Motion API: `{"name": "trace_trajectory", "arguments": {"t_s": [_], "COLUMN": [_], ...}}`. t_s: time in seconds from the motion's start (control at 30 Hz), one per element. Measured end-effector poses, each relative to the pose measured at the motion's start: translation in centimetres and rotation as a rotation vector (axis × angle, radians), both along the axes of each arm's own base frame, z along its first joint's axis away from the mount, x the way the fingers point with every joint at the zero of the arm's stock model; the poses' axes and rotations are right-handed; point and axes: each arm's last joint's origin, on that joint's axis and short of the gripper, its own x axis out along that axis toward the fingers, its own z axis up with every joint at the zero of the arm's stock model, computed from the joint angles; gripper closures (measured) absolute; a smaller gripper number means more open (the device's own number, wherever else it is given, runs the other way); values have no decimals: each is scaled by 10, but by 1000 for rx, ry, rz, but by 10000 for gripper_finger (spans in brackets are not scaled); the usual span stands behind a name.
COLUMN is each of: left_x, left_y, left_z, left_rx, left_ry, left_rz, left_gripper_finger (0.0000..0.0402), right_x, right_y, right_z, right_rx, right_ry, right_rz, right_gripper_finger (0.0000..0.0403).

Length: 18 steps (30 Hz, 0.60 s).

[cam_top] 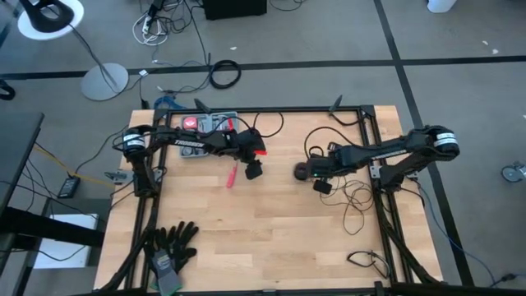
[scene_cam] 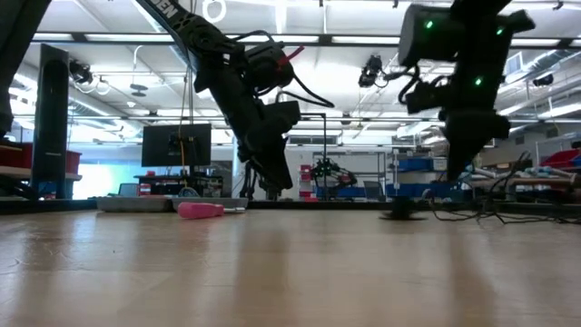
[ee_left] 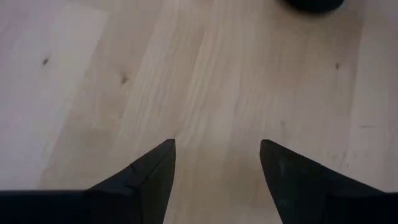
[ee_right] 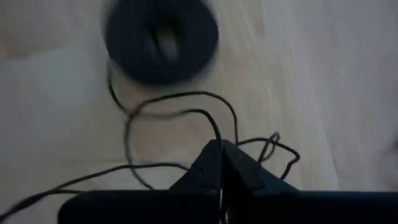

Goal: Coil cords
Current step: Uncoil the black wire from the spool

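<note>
Here the right gripper [ee_right: 221, 163] is pinching shut on the cord [ee_right: 180, 115] beside its puck [ee_right: 161, 40], right of centre; the left gripper [ee_left: 217, 168] is hanging open over bare table [cam_top: 271, 230], near a red tool [cam_top: 232, 175].

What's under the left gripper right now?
Only bare wooden table shows beneath the open left gripper; the black puck lies just ahead. Anything below its body is hidden.
</note>
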Motion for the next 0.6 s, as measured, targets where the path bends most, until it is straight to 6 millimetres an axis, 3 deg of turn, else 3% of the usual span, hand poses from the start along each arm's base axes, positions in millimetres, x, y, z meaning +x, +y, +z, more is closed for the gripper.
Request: {"name": "trace_trajectory", "arguments": {"t_s": [0.13, 0.4, 0.6], "left_x": [3, 13, 19], "left_y": [0, 1, 1], "left_z": [3, 17, 25], "left_rx": [-1, -29, -23], "left_ry": [-34, -131, -217], "left_rz": [-6, -44, -60], "left_gripper_finger": [163, 163, 163], "right_x": [0, 38, 42], "right_y": [9, 16, 16], "right_z": [12, 25, 20], "right_rx": [2, -20, -3], "right_ry": [-104, -426, -428], "right_rz": [36, 285, 288], "right_gripper_finger": [402, 403, 403]}}
